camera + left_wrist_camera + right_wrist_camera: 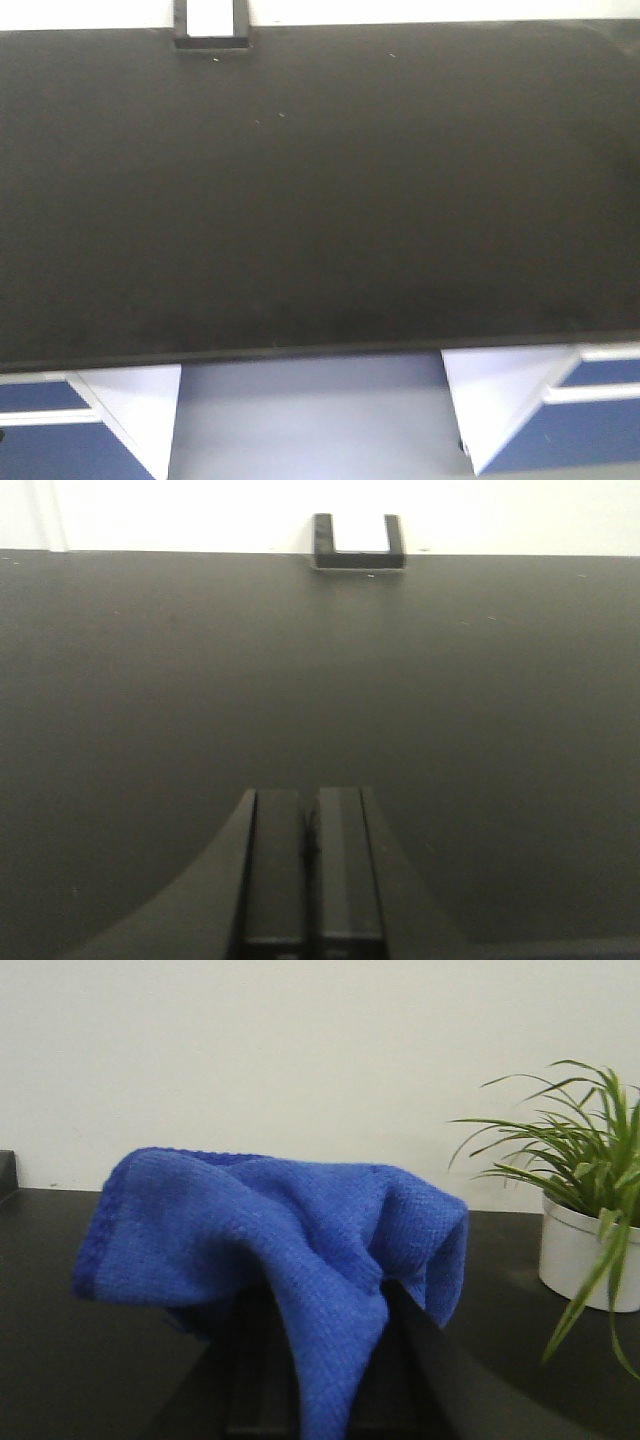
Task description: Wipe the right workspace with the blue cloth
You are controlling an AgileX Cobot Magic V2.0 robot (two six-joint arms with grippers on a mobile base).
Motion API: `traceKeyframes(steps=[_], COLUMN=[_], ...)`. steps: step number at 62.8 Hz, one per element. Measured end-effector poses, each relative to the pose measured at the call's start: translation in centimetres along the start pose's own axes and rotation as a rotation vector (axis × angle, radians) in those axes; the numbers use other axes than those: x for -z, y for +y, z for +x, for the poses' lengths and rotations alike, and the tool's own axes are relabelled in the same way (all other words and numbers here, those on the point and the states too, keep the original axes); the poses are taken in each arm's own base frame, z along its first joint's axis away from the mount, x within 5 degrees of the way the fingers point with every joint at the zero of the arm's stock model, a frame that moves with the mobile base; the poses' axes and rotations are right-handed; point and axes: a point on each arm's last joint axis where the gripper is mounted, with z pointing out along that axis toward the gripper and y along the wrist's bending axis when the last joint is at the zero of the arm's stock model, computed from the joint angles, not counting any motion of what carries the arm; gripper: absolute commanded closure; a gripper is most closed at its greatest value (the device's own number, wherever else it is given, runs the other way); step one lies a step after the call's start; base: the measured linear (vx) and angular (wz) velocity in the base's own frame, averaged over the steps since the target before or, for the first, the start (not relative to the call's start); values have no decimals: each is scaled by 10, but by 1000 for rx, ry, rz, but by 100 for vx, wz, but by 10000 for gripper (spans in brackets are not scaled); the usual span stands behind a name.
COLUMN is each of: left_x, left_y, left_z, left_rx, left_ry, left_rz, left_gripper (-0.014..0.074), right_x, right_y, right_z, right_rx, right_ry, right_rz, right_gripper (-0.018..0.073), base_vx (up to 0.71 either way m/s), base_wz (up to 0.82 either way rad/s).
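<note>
The small black box with a white face point(211, 25) sits at the far edge of the wide matte black tabletop point(320, 200), left of centre. Its dark frame wraps the white panel on three sides. In the right wrist view a round white pot point(585, 1260) stands on the tabletop at far right and holds a green plant with long narrow leaves point(570, 1150) that arch out over its rim.

The tabletop's near edge runs straight across the front view, with white-and-blue cabinets point(60, 420) below it on both sides and grey-blue floor point(310, 420) between them. A pale wall closes off the far edge. From the left wrist, bare black surface stretches from the left gripper point(312, 800) to the box. That gripper is clenched with nothing between its fingers.

The right gripper point(335, 1345) is clamped on the royal-blue soft fabric cloth point(280, 1230), which drapes over it in lumpy folds with a stitched hem at left. I cannot tell whether its lower folds touch the tabletop.
</note>
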Motion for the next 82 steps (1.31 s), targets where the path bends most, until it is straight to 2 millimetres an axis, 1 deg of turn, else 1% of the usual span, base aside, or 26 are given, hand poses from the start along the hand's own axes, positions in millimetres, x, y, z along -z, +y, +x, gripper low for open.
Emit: traceKeyframes(steps=[30,82], left_x=[0,0], left_y=[0,0], left_z=[0,0], left_rx=[0,0], left_ry=[0,0], left_rz=[0,0], left_gripper=[602,602], right_x=[0,0], right_y=[0,0], right_z=[0,-1], right_rx=[0,-6], right_ry=[0,-9], right_rz=[0,3], right_gripper=[559,559], base_vx=[18,1], base_wz=[12,1])
